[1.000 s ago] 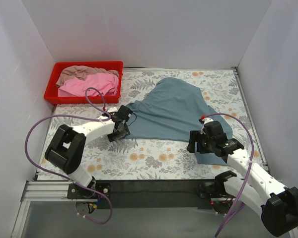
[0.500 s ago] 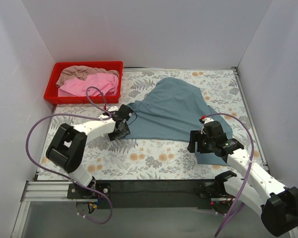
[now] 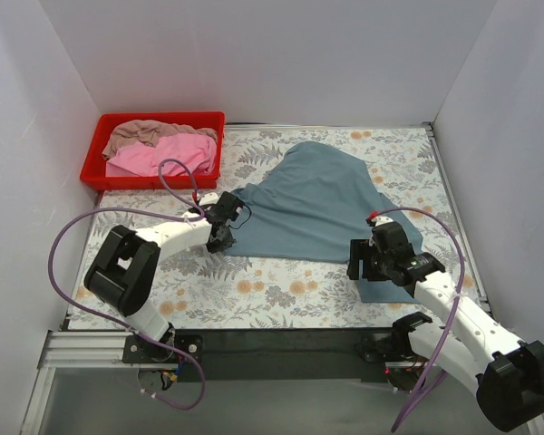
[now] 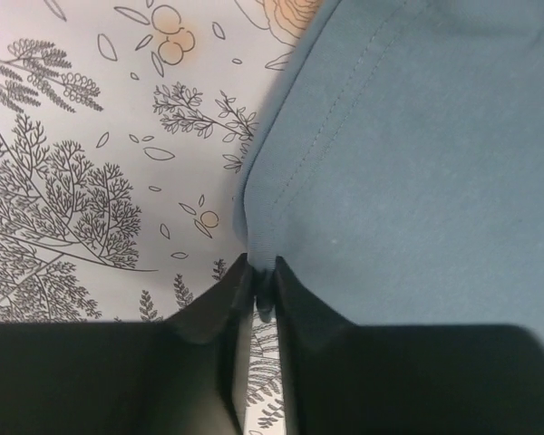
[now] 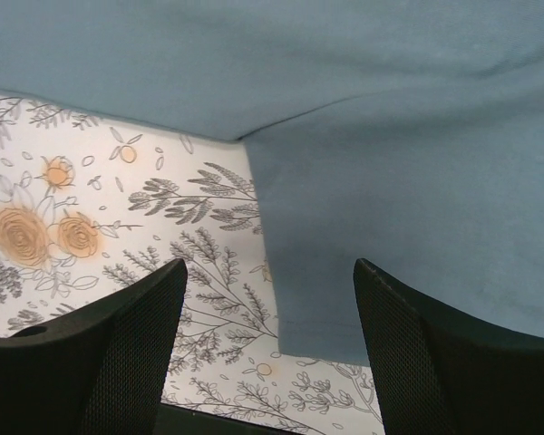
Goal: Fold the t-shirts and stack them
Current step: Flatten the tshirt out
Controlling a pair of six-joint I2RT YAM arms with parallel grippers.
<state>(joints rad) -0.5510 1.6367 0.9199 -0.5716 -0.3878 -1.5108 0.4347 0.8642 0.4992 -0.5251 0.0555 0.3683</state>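
The blue-grey t-shirt (image 3: 319,201) lies spread and rumpled on the floral table. My left gripper (image 3: 227,232) sits at its left corner, jaws shut on the hem; the left wrist view shows the hemmed edge (image 4: 265,240) pinched between the fingertips. My right gripper (image 3: 374,268) hovers open over the shirt's near right corner (image 5: 344,308), nothing between its fingers. The pink t-shirt (image 3: 159,156) and the beige-tan t-shirt (image 3: 150,132) lie bunched in the red tray.
The red tray (image 3: 92,163) stands at the back left corner of the floral table (image 3: 281,290). White walls close in the left, back and right sides. A black rail runs along the near edge.
My left gripper slid a little toward the shirt's left corner and closed on its hem. The right arm has hardly moved.
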